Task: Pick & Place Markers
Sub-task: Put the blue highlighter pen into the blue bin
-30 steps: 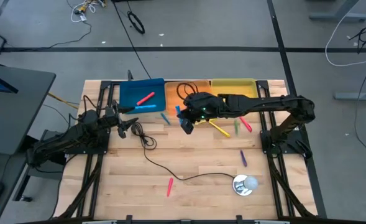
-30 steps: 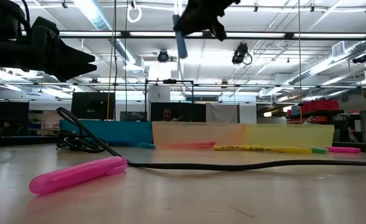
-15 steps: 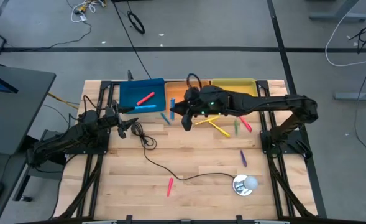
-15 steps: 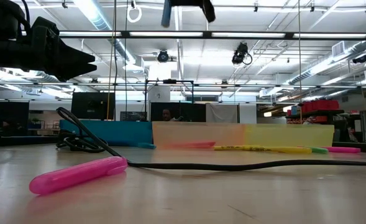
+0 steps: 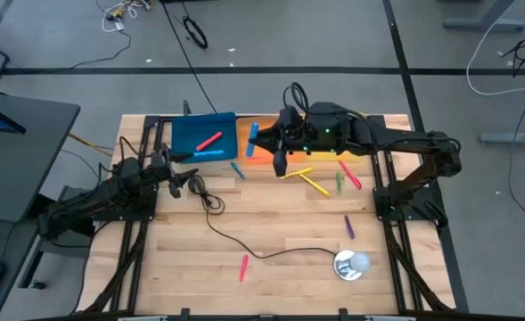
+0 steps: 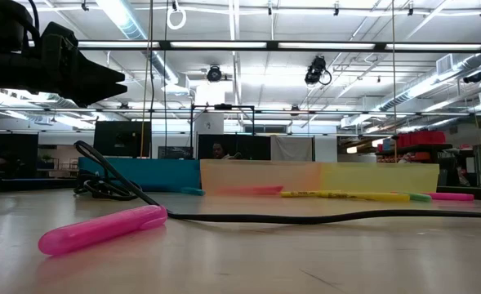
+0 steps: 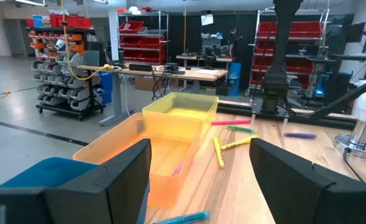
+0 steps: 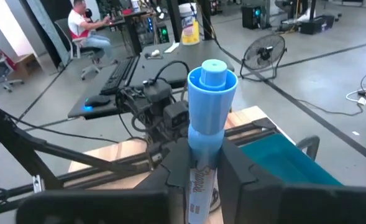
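In the high view the right hand [image 5: 260, 141] sits in the upper middle of the frame, above the orange tray [image 5: 264, 152], and it pinches a blue marker [image 5: 252, 140] that sticks out past its fingertips toward the blue tray [image 5: 184, 143] on its left. The right wrist view shows that same blue marker [image 8: 210, 124] standing up in the centre of the picture, clamped low on its barrel between the two dark fingers [image 8: 242, 180], with its cap end well clear of them. The left hand [image 5: 193, 183] waits at centre left of the high view, over the tabletop [image 5: 280, 232] just below the blue tray, its fingers [image 7: 117, 177] spread apart and holding nothing. A red marker [image 5: 209, 141] lies inside the blue tray. To the lower right of the right hand, yellow markers [image 5: 305, 178], a green marker [image 5: 340, 183] and a pink marker [image 5: 351, 176] lie loose on the tabletop below the yellow tray [image 5: 333, 120]. A purple marker [image 5: 348, 226] lies farther down at the right, near the round silver-white object [image 5: 351, 265]. Another pink marker [image 5: 243, 267] lies alone at lower centre, close to the black cable [image 5: 244, 245]; in the low view it is the pink marker [image 6: 101, 229] at lower left.
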